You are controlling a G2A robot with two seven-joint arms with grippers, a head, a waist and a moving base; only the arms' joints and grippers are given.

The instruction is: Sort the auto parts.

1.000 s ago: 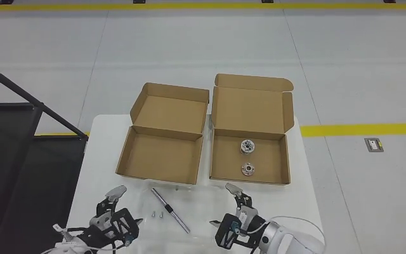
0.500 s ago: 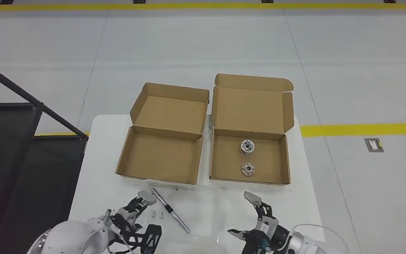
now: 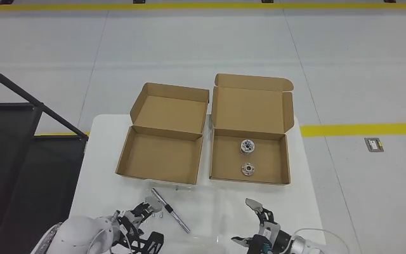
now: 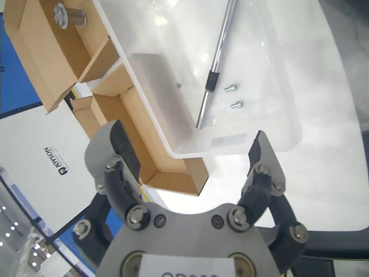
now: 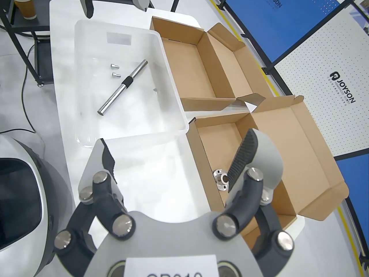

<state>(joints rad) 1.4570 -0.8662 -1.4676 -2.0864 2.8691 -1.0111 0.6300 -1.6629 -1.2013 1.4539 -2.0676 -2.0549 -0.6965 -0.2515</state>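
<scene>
While both are being held wide open, the left gripper (image 4: 187, 134) is being poised just off the tray's (image 4: 178, 15) end and the right gripper (image 5: 177, 138) beside the right box (image 5: 288, 151). The rod (image 4: 217, 56) is lying in the tray, two screws (image 4: 235, 87) just beside it, and two hubs (image 3: 247, 147) in that box.

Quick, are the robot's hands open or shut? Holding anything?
Left gripper: open, holding nothing.
Right gripper: open, holding nothing.
</scene>
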